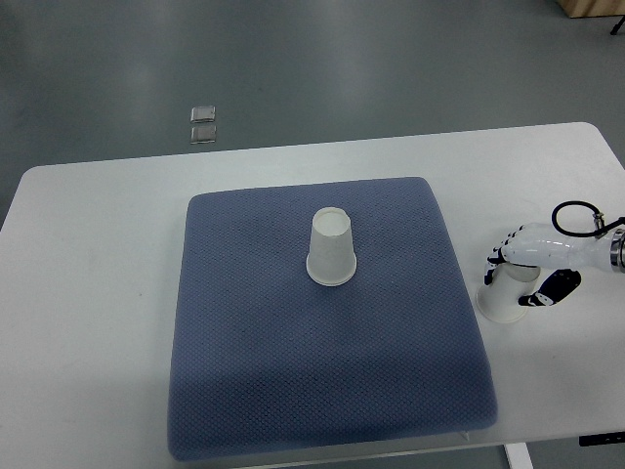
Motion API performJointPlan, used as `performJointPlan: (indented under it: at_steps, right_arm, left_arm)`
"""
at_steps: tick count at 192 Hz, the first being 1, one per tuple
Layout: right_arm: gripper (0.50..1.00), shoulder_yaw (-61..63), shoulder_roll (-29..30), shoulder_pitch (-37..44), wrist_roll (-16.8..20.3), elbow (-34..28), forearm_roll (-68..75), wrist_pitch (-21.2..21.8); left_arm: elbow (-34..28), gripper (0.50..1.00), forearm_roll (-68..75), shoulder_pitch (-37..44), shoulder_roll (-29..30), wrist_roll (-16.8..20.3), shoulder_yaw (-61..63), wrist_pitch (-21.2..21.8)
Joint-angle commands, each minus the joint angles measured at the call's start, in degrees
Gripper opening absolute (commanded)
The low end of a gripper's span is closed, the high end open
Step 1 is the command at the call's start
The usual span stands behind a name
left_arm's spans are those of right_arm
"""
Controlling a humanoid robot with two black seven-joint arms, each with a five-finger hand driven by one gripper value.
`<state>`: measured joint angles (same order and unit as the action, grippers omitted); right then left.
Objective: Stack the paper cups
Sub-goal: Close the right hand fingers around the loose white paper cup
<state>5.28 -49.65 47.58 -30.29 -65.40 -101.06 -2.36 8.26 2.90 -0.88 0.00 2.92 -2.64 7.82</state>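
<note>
A plain white paper cup stood upside down, axis vertical, near the middle of a blue mat. On the white table just right of the mat, the right hand gripped a second inverted white cup.

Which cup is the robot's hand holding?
The cup on the bare table right of the blue mat; the right hand wraps it. The other cup stands alone mid-mat.
</note>
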Motion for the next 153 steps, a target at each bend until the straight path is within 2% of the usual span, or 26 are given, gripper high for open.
performJointPlan:
  at_steps: [1, 75, 110, 153]
  right_arm:
    - [0.509, 0.00, 0.00, 0.06, 0.05, 0.01, -0.01, 0.08]
    - [0.500, 0.17, -0.71, 3.40, 0.05, 0.27, 0.78, 0.43]
    - [0.500, 0.61, -1.06, 10.78, -0.12, -0.08, 1.13, 5.79]
    - [0.500, 0.79, 2.28, 18.34, -0.21, -1.31, 2.10, 12.38]
  left_arm:
    - [0.00, 1.000, 0.00, 0.00, 0.00, -0.02, 0.00, 0.00]
    - [0.00, 1.000, 0.00, 0.00, 0.00, 0.07, 0.00, 0.00]
    - [0.00, 1.000, 0.00, 0.00, 0.00, -0.02, 0.00, 0.00]
    - [0.00, 1.000, 0.00, 0.00, 0.00, -0.02, 0.00, 0.00]
